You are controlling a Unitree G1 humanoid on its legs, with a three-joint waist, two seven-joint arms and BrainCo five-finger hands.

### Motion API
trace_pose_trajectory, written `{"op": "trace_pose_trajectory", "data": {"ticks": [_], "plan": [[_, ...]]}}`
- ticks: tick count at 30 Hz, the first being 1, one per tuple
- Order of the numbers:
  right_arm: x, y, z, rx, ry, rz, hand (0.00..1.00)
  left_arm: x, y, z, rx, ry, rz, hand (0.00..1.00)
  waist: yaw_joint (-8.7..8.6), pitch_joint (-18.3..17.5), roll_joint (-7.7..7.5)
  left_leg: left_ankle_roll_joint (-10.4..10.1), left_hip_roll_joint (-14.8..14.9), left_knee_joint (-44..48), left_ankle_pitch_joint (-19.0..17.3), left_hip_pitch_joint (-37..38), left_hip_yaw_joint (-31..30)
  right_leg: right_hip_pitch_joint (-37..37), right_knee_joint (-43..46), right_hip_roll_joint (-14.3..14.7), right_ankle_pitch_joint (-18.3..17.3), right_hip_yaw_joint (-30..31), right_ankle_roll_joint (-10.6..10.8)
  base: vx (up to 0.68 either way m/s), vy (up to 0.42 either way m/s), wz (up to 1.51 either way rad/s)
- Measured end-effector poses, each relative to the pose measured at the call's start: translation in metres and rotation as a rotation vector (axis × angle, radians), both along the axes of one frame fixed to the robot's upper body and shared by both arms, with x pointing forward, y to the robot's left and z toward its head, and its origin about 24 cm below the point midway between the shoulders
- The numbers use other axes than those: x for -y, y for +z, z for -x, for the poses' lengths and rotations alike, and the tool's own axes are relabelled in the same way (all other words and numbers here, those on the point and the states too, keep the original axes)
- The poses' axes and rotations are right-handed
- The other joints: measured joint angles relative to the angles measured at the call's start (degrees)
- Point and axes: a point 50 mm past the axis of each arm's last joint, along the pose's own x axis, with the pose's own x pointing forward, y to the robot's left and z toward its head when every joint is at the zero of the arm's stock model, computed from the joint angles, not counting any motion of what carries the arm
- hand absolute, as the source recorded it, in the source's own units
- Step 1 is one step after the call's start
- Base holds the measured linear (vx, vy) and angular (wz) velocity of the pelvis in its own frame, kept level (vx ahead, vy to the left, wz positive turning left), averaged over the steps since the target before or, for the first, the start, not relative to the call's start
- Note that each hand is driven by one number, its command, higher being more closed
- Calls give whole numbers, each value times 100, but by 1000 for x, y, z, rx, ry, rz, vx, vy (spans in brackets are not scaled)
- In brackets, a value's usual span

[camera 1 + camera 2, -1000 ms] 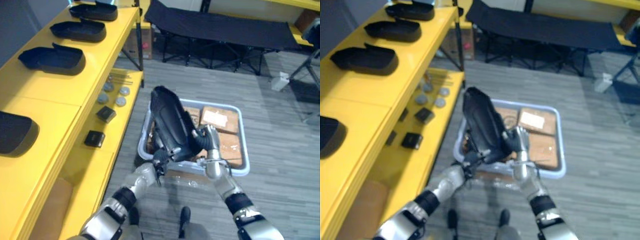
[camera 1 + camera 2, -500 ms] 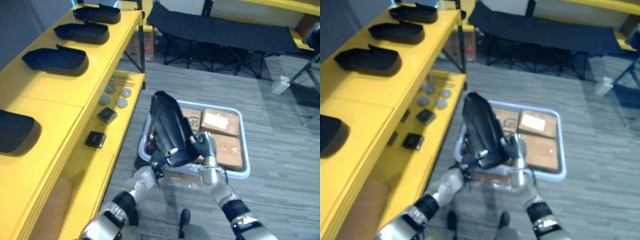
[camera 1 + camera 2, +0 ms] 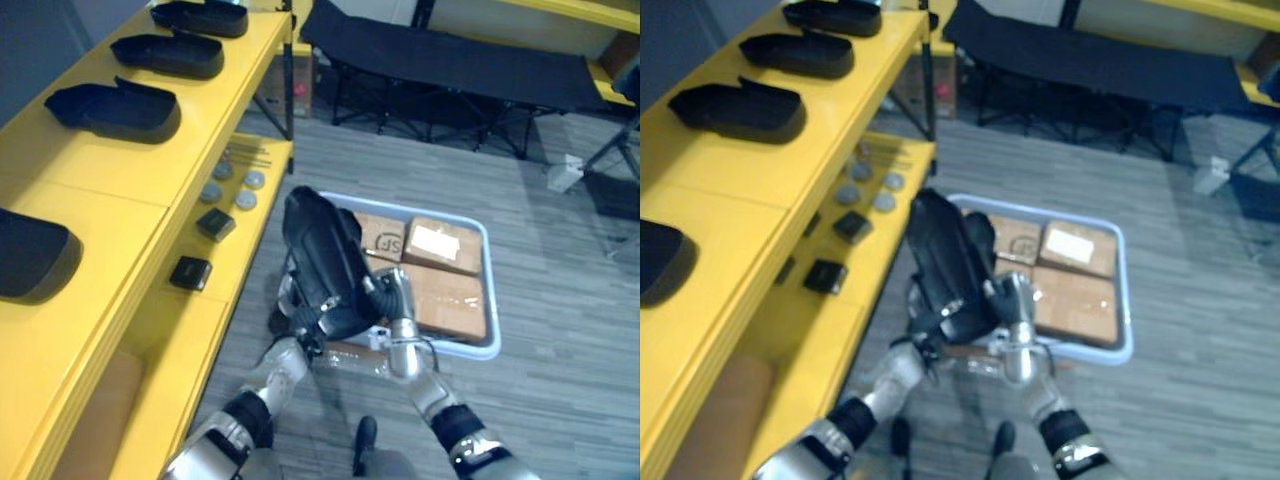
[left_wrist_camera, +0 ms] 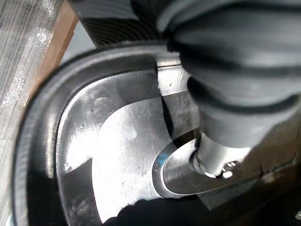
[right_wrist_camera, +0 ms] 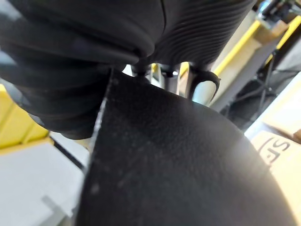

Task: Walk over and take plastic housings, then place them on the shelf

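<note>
- The housing (image 3: 325,265) hides the bin's (image 3: 489,300) near left corner and part of a box (image 3: 378,235).
- The left hand (image 3: 303,338) is mostly hidden under the housing, and the right hand (image 3: 393,296) partly behind it.
- One shelf housing (image 3: 30,255) is cut off by the left edge, and a far one (image 3: 200,15) by the top edge.
- The round pieces (image 3: 232,190) on the lower shelf (image 3: 180,330) are too small to tell.

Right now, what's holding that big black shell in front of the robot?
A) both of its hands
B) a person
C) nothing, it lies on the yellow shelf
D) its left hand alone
A: the black housing is clasped between the left hand and the right hand, clear of the yellow shelf.
</note>
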Motion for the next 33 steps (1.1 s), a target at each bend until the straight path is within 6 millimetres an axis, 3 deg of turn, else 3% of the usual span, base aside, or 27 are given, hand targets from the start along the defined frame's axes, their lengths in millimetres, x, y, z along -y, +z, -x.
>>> {"op": "trace_pose_trajectory", "data": {"ticks": [10,11,27,33], "plan": [[-2,0,2,-4,-9,-42,100,-3,5,0,133,25,-134,100,-3,0,0,1,4,1,-2,11,34,-2,1,0,0,7,0,0,0,0],[-2,-1,3,-6,-11,-45,0,-3,6,0,139,25,-147,100,-2,0,0,1,5,1,-2,15,46,-2,1,-1,0,8,-1,0,0,0],[16,2,7,-9,1,-102,0,13,18,-1,172,27,-168,100,-16,-2,-7,19,30,26,-27,-7,152,-175,179,-75,-20,162,-26,-3,12,-4],[24,0,6,-26,-26,-87,0,15,30,-8,264,34,-297,100,-14,2,-14,20,32,27,-27,-27,160,-218,192,-74,-22,173,-30,0,0,0]]}}
